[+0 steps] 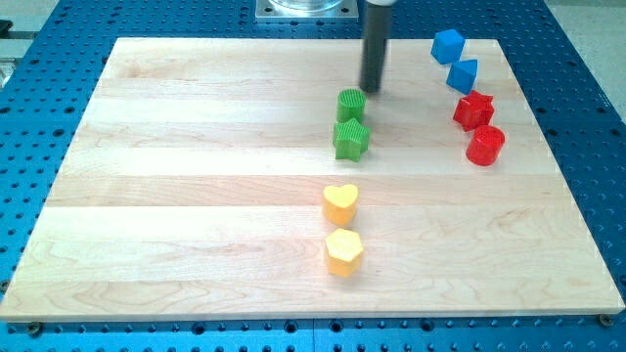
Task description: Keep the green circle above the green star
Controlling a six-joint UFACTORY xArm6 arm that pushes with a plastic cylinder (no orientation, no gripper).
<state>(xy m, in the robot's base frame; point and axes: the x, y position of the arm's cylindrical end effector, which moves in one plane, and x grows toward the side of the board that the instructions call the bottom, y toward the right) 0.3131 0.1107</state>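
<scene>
green ribbed circle block sits just above, touching green star block mid wooden counter. my tip rests beside circle's upper right. no claw on rig. step looks done; next: back off w/o nudging.

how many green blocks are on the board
2. The green circle sits just above the green star, near the board's centre top, apparently touching. My tip is just right of the circle. None looks hidden.
</scene>
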